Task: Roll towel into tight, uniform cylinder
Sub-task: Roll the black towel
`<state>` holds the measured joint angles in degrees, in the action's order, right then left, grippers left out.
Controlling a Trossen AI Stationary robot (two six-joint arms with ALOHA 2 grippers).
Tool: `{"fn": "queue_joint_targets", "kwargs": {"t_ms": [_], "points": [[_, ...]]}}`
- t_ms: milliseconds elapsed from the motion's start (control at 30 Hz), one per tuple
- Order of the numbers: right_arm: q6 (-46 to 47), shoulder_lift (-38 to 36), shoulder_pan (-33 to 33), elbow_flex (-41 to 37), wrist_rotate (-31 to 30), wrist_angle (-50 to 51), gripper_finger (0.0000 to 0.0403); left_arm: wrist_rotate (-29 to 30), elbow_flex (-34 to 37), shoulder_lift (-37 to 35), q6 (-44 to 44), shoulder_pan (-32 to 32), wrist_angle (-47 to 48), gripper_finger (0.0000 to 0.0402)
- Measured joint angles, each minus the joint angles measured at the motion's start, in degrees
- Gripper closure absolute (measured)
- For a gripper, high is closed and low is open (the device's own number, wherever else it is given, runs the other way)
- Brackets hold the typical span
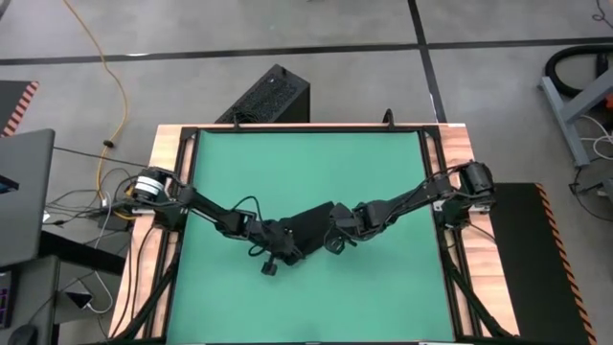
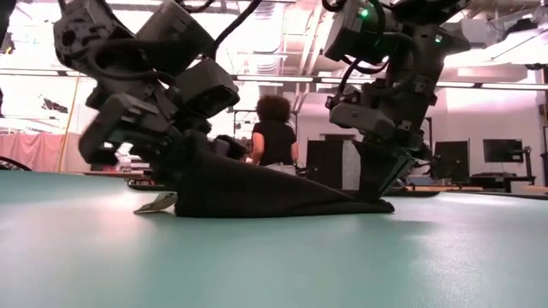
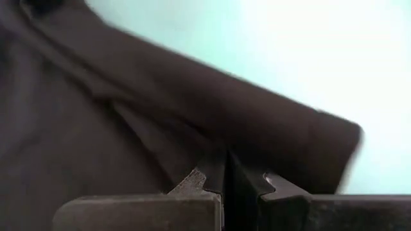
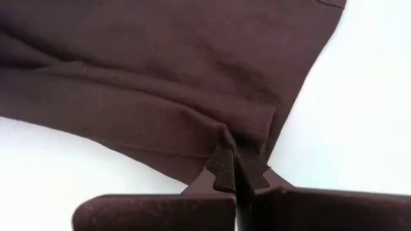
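Towel (image 2: 257, 192): soft black cloth, creased wedge; both grippers' fingers pinching it.

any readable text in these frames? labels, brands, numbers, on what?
None readable.
White tag at the towel edge: too small and blurred to tell whether it carries print.
Black ribbed box beyond the green mat: no legible marking.
Both wrist views show only cloth, no print.

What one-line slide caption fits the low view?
Both hands, left and right, pinch a plain black soft cloth towel on the green mat.
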<state>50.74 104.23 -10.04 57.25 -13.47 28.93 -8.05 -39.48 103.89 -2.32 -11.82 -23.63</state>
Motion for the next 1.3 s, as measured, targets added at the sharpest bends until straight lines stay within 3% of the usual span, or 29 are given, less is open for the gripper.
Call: {"fn": "queue_joint_targets", "kwargs": {"t_ms": [233,400,600,733,900,1033,1300], "points": [[0.22,0.69,-0.42,-0.15,-0.52,-1.04,0.0400,11.62,0.17,-12.99,4.62,-4.31,11.05,0.0401],[-0.02,0.57,-0.44,-0.23,-0.35,-1.58,0.0400,20.28,0.11,-18.55,7.70,-10.61,7.72,0.0402],[-0.24,0.61,-0.44,-0.26,-0.41,-2.01,0.0400,28.78,-2.41,-13.80,1.23,-17.73,5.43,0.0401],[-0.72,0.63,-0.44,-0.30,-0.55,-2.37,0.0400,33.82,-7.26,-7.14,-2.12,-18.33,6.97,0.0401],[-0.80,0.63,-0.49,-0.31,-0.61,-2.59,0.0400,45.48,-12.70,-3.38,-3.92,-18.23,11.09,0.0401],[-1.11,0.63,-0.51,-0.33,-0.94,-2.62,0.0400,48.28,-12.67,-3.43,-2.04,-17.21,14.65,0.0402],[-1.69,0.65,-0.51,-0.31,-1.01,-2.62,0.0399,47.78,-10.22,-3.58,2.05,-16.17,15.33,0.0401]]}}
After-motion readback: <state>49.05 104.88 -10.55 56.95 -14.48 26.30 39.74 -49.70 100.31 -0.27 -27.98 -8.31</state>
